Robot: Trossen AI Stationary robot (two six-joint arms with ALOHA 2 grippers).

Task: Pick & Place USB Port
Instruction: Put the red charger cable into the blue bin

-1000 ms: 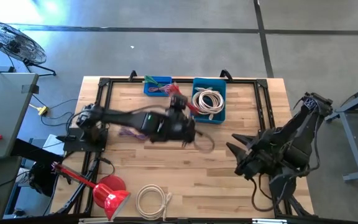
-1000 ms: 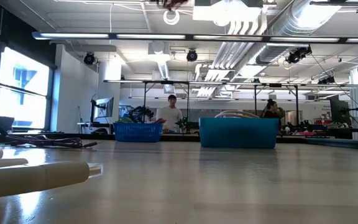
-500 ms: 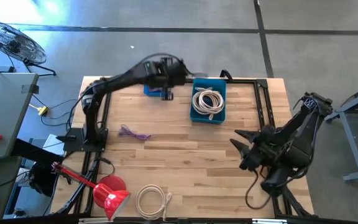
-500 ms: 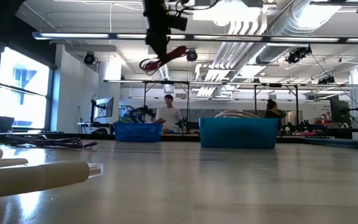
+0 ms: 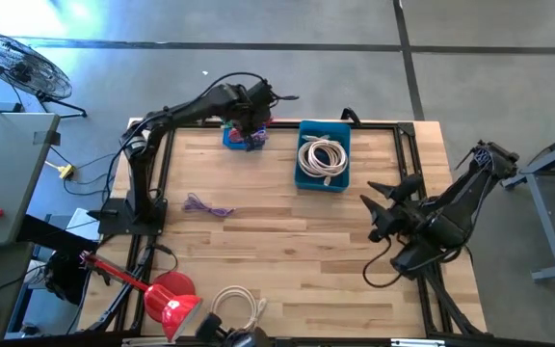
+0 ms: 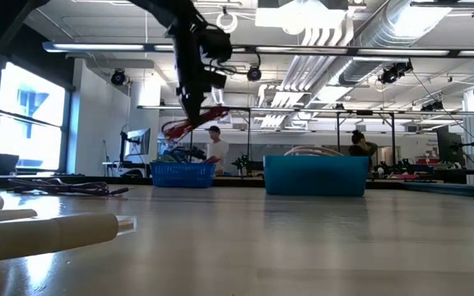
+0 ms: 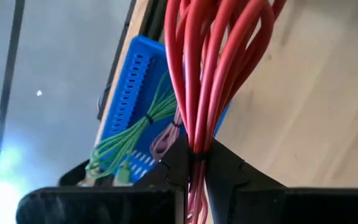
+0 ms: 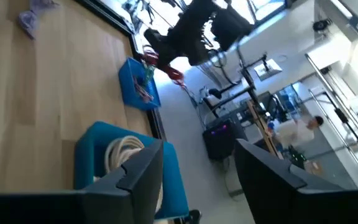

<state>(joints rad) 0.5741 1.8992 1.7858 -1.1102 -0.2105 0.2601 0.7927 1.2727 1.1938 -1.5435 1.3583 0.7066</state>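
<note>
Currently the left claw (image 7: 194,163) is clamped on the red cable bundle (image 7: 213,68) and holds it just above the small blue bin (image 5: 244,135); pickup appears done, release remains. The right claw (image 5: 385,204), fingers apart, waits well away from that bin.

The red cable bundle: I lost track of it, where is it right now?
The red cable bundle hangs pinched in the shut left gripper, above the small blue basket at the table's far edge, left of the teal bin.

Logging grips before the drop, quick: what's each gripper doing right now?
Left gripper: shut on the red cable bundle, above the blue basket.
Right gripper: open, empty, waiting at the table's right side.
</note>
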